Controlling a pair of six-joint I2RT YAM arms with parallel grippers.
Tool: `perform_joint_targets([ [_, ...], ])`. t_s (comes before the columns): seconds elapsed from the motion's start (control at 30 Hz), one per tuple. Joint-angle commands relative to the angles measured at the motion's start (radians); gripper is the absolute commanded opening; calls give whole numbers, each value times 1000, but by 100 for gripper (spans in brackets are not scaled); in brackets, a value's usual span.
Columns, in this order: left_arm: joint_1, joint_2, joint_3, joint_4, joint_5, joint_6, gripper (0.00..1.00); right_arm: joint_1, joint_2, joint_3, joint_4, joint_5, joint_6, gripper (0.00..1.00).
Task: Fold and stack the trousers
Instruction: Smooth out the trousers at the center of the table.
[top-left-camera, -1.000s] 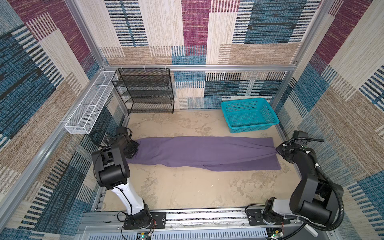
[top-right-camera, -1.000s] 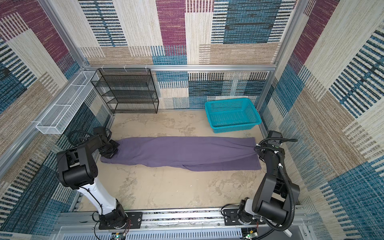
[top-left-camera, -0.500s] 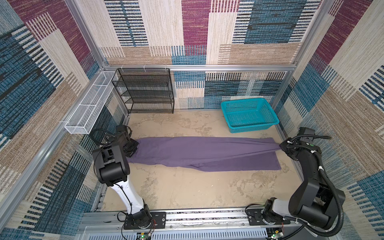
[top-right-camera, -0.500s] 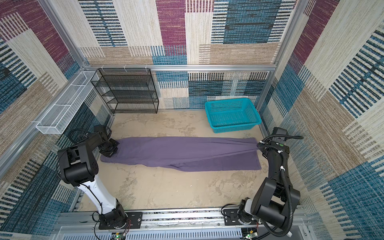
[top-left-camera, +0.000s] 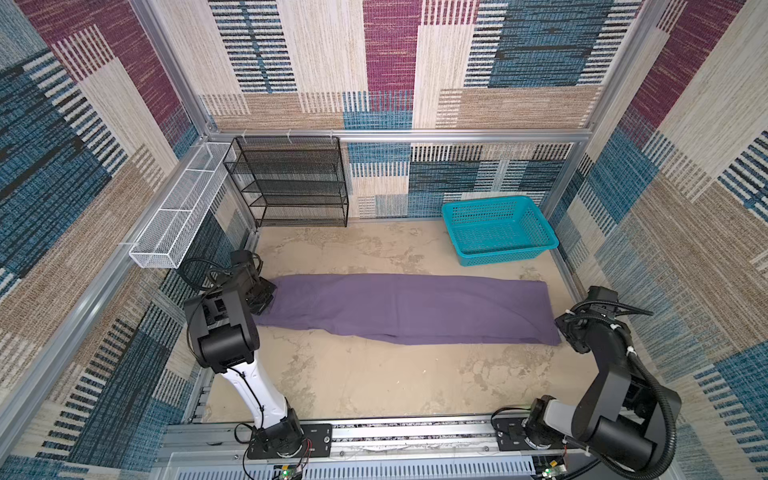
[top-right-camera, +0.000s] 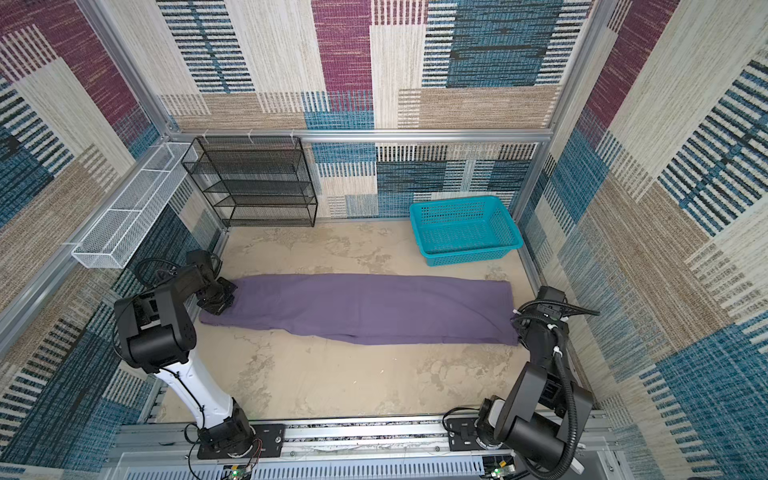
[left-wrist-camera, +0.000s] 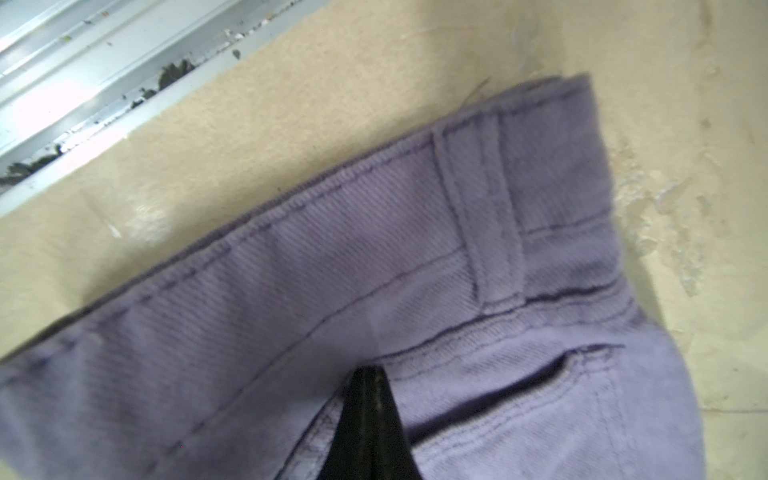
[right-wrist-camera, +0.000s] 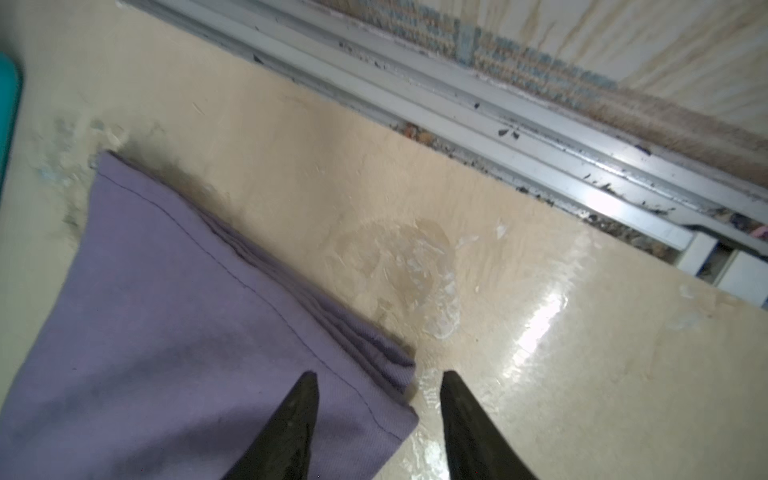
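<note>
The purple trousers (top-left-camera: 407, 309) (top-right-camera: 365, 309) lie flat in one long strip across the table, waist at the left, hems at the right. My left gripper (top-left-camera: 266, 297) (top-right-camera: 222, 301) sits at the waist end. In the left wrist view it (left-wrist-camera: 368, 376) is shut on the trousers (left-wrist-camera: 291, 270) just below the waistband, beside a pocket slit. My right gripper (top-left-camera: 565, 332) (top-right-camera: 519, 328) hovers at the near hem corner. In the right wrist view it (right-wrist-camera: 378, 380) is open, one finger over the cloth (right-wrist-camera: 145, 311), the other over bare table.
A teal basket (top-left-camera: 453, 212) stands at the back right. A black wire rack (top-left-camera: 291, 183) is against the back wall and a white wire tray (top-left-camera: 183, 208) hangs on the left wall. Metal frame rails (right-wrist-camera: 540, 137) run close behind both grippers.
My right gripper has drawn the top layer's hem from partway along the hem end to the near corner, then opened and let go of it. The hem end now lies flat. The left gripper has barely moved.
</note>
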Motion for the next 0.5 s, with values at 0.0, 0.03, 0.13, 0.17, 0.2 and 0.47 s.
perform_joint_targets([
  [0.0, 3, -24, -11, -41, -69, 7, 0, 0, -40, 25, 29, 71, 8, 57],
  [0.03, 3, -36, -12, -43, -78, 10, 0, -1, -59, 31, 29, 75, 10, 58],
  [0.13, 1, -78, -5, -55, -82, 11, 0, 0, -129, 64, 42, 26, 2, 54],
  [0.17, -3, -93, 0, -60, -76, 12, 0, 2, -151, 75, 53, -11, -5, 47],
  [0.2, -13, -107, 6, -68, -74, 9, 0, 8, -166, 82, 62, -39, -17, 39],
  [0.47, -160, -270, 51, -153, -114, 0, 0, 204, -113, 25, 63, -35, -80, 36],
])
